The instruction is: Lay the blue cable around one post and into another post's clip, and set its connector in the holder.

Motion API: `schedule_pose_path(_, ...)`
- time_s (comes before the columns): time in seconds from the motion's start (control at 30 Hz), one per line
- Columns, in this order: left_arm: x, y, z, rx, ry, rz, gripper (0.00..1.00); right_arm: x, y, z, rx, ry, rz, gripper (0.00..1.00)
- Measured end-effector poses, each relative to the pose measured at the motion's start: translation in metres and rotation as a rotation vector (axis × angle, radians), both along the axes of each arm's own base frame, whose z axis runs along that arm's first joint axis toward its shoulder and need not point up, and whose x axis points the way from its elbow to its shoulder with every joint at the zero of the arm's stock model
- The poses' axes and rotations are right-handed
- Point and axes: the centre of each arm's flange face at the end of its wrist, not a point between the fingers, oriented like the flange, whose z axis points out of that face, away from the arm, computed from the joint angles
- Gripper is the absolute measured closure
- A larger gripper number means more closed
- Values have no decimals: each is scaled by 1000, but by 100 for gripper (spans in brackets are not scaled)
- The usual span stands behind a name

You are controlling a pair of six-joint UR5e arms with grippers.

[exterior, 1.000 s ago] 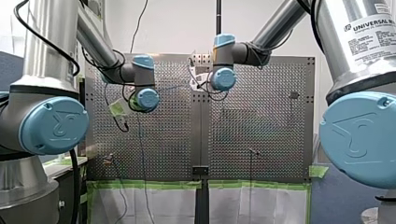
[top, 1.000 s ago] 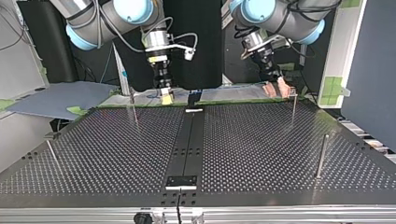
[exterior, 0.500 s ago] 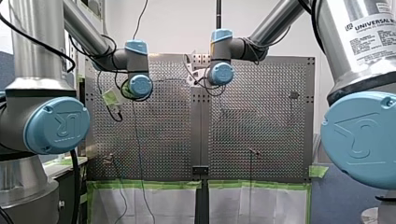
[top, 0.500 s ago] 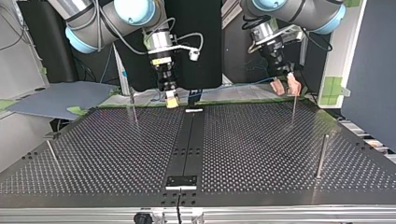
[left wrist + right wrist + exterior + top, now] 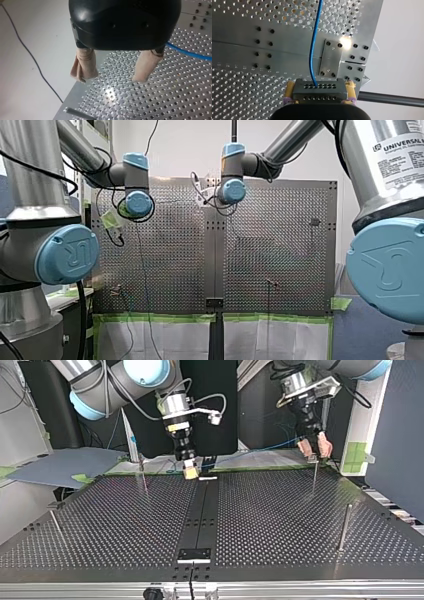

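Since a second ago, left gripper [image 5: 314,450] is lifting off the perforated surface [image 5: 280,520] and shifting toward the top view's right. Right gripper [image 5: 190,472] is edging slightly rightward in the same view, keeping low at the far edge.

Left gripper: beige pads [image 5: 146,66] are standing spread apart, with nothing between them. It is hanging just above the tip of a thin post [image 5: 314,477] near the far right corner in the top view. Blue cable [image 5: 190,53] is passing close beside one finger in the left wrist view; contact cannot be told.

Right gripper: yellow pads [image 5: 290,89] are pinching a black connector [image 5: 320,92] by its two ends. The blue cable is coming out of the connector's upper face and running ahead past a small bolted metal plate [image 5: 330,60]. In the top view the cable is stretching from the right gripper across toward the left gripper, along the surface's far edge.
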Motion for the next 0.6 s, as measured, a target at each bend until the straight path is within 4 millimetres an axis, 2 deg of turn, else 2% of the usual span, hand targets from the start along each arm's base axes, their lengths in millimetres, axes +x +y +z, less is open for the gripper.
schedule_pose_path(0.27, 1, 21, 23, -16, -16, -3, 0, 9, 4, 12, -24, -3, 22, 96)
schedule_pose_path(0.6, 15, 41, 35, -21, 17, -4, 0, 20, 9, 29, -50, -25, 52, 96)
